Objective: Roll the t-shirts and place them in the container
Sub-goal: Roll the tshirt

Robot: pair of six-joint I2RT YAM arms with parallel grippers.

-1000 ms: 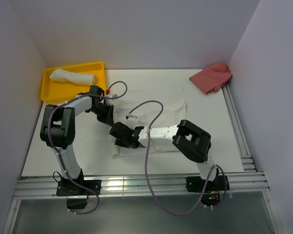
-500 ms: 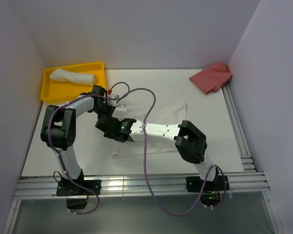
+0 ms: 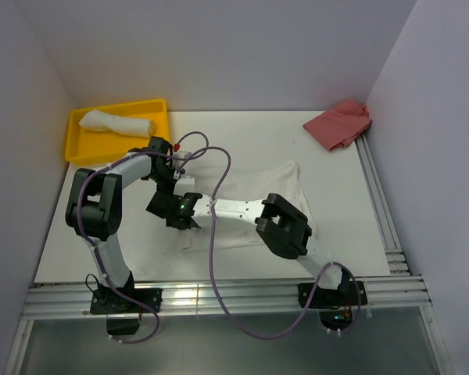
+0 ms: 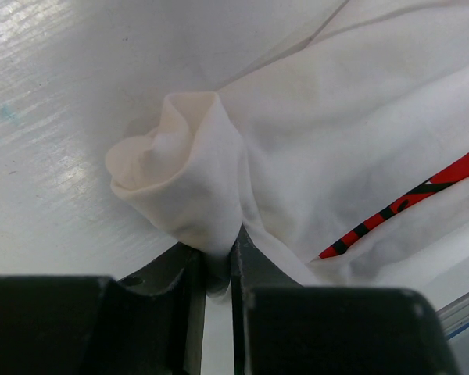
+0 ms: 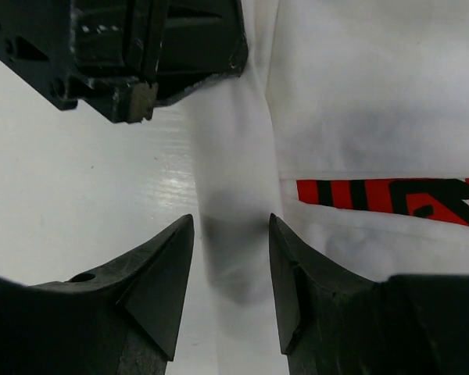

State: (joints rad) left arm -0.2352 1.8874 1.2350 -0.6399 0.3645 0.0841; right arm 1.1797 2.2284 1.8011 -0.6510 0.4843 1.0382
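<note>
At the middle of the worktop (image 3: 352, 211), the t-shirt (image 3: 277, 187) is pinched at its rolled left edge by the left end effector (image 4: 217, 269). That edge, lying far-to-near, is straddled by the open right end effector (image 5: 230, 234).

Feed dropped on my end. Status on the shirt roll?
Left gripper shut on t-shirt, at its rolled edge. Right gripper open over same edge, beside it. Shirt mostly flat. Red cloth far off, not in the way.
</note>
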